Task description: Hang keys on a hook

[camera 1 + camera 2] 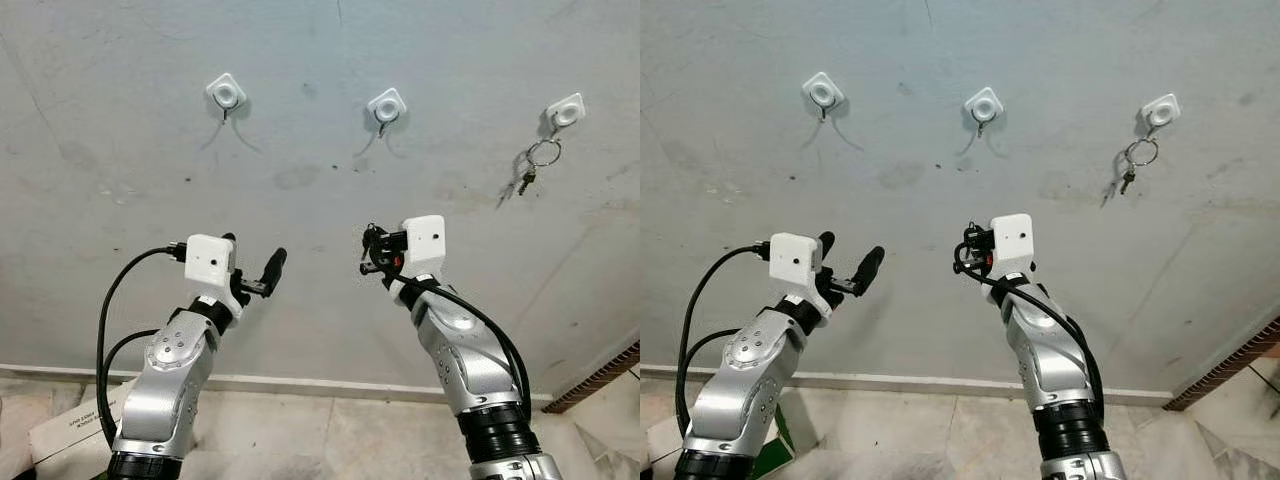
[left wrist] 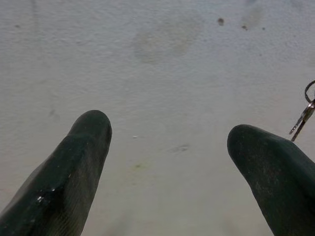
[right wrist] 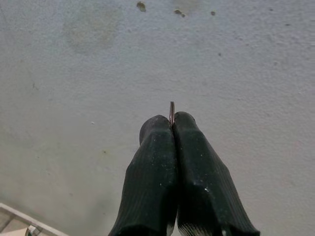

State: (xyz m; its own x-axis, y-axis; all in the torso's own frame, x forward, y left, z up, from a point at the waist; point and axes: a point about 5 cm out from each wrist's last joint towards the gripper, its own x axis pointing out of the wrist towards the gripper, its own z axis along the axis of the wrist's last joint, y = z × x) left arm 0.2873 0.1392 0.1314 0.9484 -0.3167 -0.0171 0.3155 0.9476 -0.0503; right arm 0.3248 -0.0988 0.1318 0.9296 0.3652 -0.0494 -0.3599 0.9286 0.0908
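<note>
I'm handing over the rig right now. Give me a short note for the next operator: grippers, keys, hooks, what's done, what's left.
Right gripper: shut on a thin metal key ring, held up before the grey wall, below the hooks.
Left gripper: open, holding nothing.
Three white wall hooks: left hook and middle hook free; right hook already carries a ring of keys.
Left: raise the right gripper and slip its ring onto a free hook; the middle one looks nearest.

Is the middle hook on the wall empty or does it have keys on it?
Empty. The middle hook has nothing hanging from it; a key ring hangs on the rightmost hook.
</note>
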